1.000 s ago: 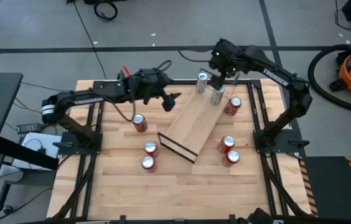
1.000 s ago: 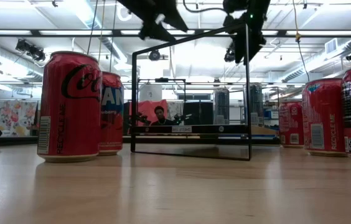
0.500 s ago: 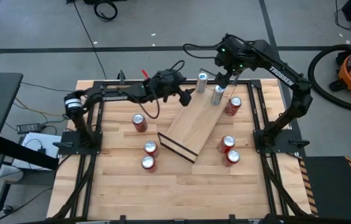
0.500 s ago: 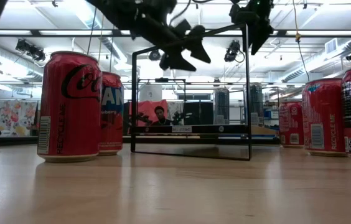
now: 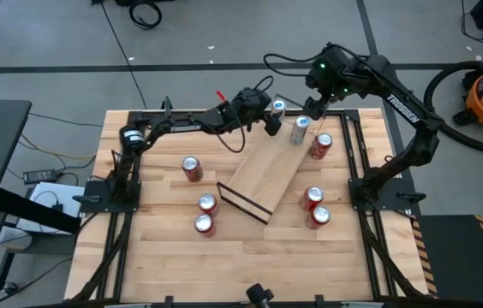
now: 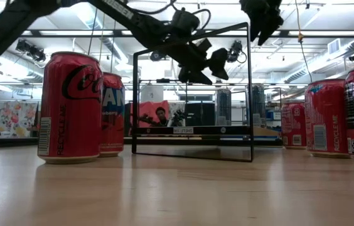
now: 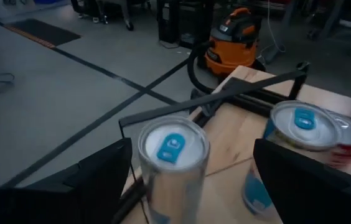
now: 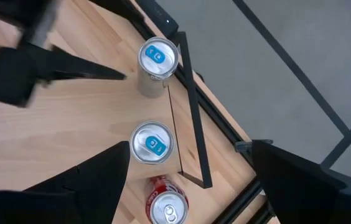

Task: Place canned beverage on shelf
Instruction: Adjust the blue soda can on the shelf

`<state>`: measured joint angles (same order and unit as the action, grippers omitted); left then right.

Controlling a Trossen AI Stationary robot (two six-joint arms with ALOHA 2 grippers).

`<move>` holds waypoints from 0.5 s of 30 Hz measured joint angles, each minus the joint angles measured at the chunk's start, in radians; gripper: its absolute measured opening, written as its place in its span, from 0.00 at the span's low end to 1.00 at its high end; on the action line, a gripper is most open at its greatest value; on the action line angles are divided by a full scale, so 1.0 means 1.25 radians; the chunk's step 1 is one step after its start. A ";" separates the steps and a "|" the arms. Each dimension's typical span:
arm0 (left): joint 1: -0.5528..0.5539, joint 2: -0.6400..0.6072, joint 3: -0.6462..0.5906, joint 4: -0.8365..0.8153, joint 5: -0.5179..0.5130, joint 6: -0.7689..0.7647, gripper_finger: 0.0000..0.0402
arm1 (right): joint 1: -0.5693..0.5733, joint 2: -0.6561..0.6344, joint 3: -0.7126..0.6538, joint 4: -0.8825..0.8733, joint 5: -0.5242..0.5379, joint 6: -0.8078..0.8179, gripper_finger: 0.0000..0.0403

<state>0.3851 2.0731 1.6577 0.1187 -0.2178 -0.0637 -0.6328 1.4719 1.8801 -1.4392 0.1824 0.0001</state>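
Silver can (image 5: pixel 278 109) upright at shelf's (image 5: pixel 263 167) 12 o'clock end, my left fingers (image 5: pixel 271 125) spread wide beside it, right fingers (image 5: pixel 312 106) open above second can (image 5: pixel 300 130)

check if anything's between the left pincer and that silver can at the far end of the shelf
Nothing visible is. The left pincer is open right beside the silver can at the shelf's far end, and its wrist view shows the can in the open gap ahead. A second silver can stands off to the side.
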 joint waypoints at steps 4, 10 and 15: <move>0.002 0.034 0.043 0.007 -0.002 0.005 0.87 | -0.002 -0.012 0.000 0.001 0.000 0.006 0.86; 0.013 0.074 0.059 0.054 -0.005 0.006 0.87 | -0.002 -0.015 0.000 0.003 0.000 0.012 0.86; 0.019 0.097 0.059 0.079 -0.005 0.006 0.87 | -0.002 -0.015 0.000 0.009 -0.001 0.012 0.86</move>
<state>0.4094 2.1941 1.7317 0.2174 -0.2240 -0.0563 -0.6357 1.4532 1.8801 -1.4282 0.1814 0.0154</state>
